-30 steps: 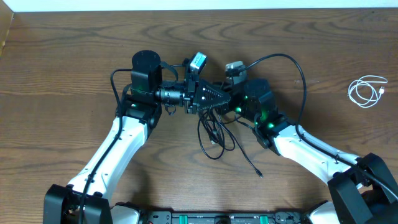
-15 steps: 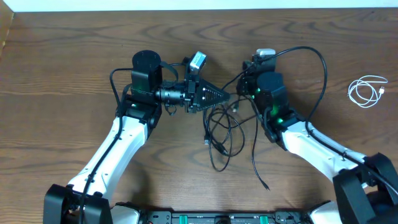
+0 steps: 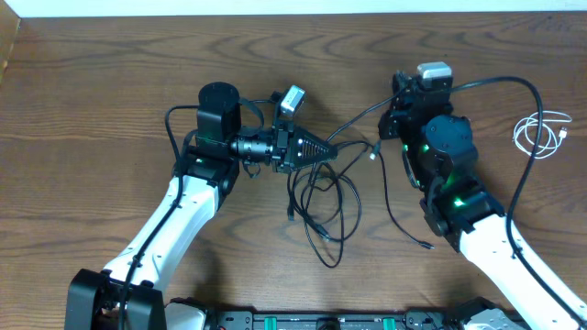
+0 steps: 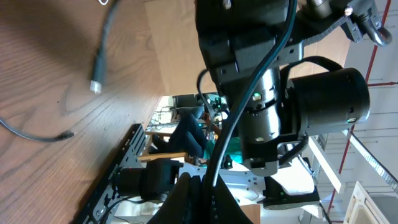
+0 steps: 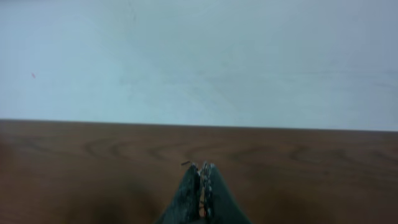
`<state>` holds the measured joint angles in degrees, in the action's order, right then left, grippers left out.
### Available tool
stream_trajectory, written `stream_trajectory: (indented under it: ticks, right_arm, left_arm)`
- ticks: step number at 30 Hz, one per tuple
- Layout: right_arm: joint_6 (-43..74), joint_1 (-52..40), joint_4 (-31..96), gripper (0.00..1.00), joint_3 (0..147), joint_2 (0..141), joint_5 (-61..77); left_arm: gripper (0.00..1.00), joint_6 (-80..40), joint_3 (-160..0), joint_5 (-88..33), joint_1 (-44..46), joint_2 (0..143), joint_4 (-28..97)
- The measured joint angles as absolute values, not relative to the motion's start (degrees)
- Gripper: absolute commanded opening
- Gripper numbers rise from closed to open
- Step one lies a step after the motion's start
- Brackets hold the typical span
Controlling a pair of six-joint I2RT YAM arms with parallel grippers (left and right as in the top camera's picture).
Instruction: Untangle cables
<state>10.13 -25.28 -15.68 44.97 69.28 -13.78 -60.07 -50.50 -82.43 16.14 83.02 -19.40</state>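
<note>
My left gripper (image 3: 335, 149) is held well above the table (image 3: 83, 82), pointing right. Its fingers are pressed fully together on a black strand (image 3: 365, 122), and my left wrist view shows that strand rising from between the tips. Below those tips sits the black tangle (image 3: 321, 206), several loops crossing one another on the wood, with a small plug (image 3: 371, 152) at its upper right edge.

The strand runs up and to the right, drawn straight, to my right gripper (image 3: 396, 97), whose fingers are also closed tight. My right wrist view does not show a cord between them, but the straight line makes me judge that I have it pinched there. A looser black cable (image 3: 396, 206) trails down beside my right arm; I cannot tell whether it is the tail of the same strand. Far right, the white cable (image 3: 539, 136) lies coiled by itself, well apart.

By my reckoning the white one is free, one black strand is stretched between my grippers, and the main loops are not yet separated.
</note>
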Motion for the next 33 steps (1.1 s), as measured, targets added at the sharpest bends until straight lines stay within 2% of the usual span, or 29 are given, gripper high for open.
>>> stream_trajectory:
  ticks: [10, 22, 24, 30, 33]
  right_arm:
    - [11.18, -23.77, 2.31, 0.01, 44.86, 67.09, -16.51]
    - [23.88, -21.76, 25.61, 0.01, 44.80, 67.09, -13.78]
    - [24.67, -21.71, 27.07, 0.01, 44.80, 67.09, -12.75]
    - [26.22, -21.04, 30.94, 0.01, 44.80, 67.09, -12.32]
    - [26.59, -21.02, 32.27, 0.01, 44.80, 67.09, -11.73]
  left_arm:
    - [0.08, -57.76, -50.26, -82.35, 16.23, 83.02, -17.65]
    - [0.09, -56.49, -50.26, -82.15, 16.51, 83.05, -16.71]
    - [0.17, -56.38, -50.22, -82.19, 16.60, 83.05, -16.71]
    - [0.52, -53.87, -50.09, -82.26, 18.20, 83.02, -16.80]
    - [0.64, -52.86, -50.04, -82.39, 19.99, 83.02, -16.71]
